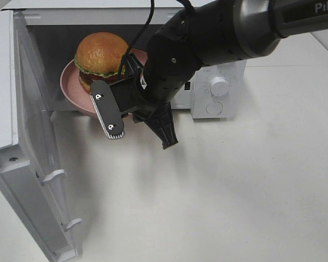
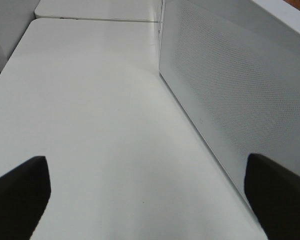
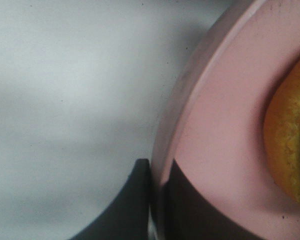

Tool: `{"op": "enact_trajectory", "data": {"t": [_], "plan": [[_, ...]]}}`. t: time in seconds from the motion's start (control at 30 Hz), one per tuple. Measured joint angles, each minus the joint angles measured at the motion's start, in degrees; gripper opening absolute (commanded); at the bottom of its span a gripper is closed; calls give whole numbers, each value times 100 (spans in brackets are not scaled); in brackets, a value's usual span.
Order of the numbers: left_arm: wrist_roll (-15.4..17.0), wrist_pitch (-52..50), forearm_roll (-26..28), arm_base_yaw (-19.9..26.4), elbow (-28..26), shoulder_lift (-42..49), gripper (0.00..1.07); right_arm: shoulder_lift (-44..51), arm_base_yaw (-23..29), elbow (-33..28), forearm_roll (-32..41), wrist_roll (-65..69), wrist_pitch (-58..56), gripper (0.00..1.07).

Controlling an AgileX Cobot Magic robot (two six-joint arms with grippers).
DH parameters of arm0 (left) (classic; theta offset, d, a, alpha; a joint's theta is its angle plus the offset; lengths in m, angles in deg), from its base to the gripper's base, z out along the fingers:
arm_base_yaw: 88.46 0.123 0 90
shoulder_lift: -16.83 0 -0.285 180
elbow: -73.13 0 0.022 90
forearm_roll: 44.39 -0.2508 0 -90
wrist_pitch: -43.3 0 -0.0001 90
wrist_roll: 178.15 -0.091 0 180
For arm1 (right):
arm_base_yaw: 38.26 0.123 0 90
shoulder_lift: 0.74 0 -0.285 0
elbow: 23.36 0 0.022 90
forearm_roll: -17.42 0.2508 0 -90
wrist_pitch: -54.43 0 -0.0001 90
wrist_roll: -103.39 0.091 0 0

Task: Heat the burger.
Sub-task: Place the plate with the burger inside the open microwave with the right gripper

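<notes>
The burger with its golden bun sits on a pink plate at the mouth of the open microwave. In the right wrist view my right gripper is shut on the rim of the plate, with the burger just beyond. In the exterior view a black arm hides that grip. My left gripper hangs beside the open microwave door, open wide and pointing down at the table. Nothing lies between its fingers.
The microwave door stands swung out on the left, and its mesh panel is close beside my left gripper. The oven's dial is to the right of the opening. White table spreads in front.
</notes>
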Motion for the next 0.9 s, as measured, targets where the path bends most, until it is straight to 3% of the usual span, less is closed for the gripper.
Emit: {"op": "enact_trajectory", "data": {"t": [0.9], "plan": [[0, 0, 0, 0, 0, 0, 98, -1249, -390, 1925, 6, 413, -607, 0]]}}
